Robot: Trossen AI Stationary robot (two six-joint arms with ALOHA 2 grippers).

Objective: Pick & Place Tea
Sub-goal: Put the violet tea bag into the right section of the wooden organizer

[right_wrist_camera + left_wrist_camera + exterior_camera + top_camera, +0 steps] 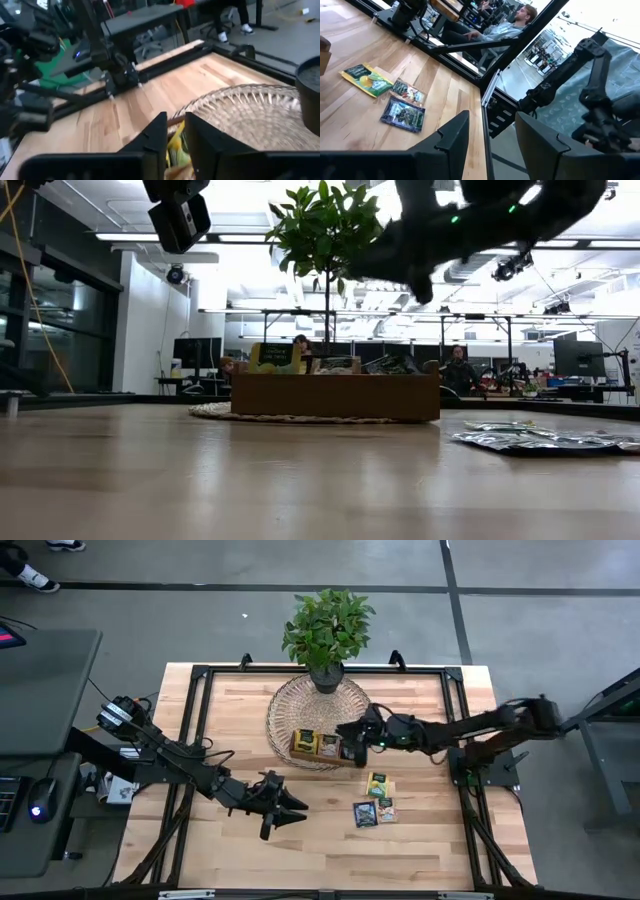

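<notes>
Where woven mat (pixel 290 710) lies, wooden tray (pixel 327 746) (rectangular), flat foil sachets (pixel 375 800).

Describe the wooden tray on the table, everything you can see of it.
The wooden tray is a low, long brown box, plain-sided in the low view. It lies flat on the round woven mat, at the mat's near edge, in front of the potted plant. Tea sachets stand in its compartments, yellow-green and darker ones. The right gripper hangs over its right end; it does not touch the tray.
</notes>
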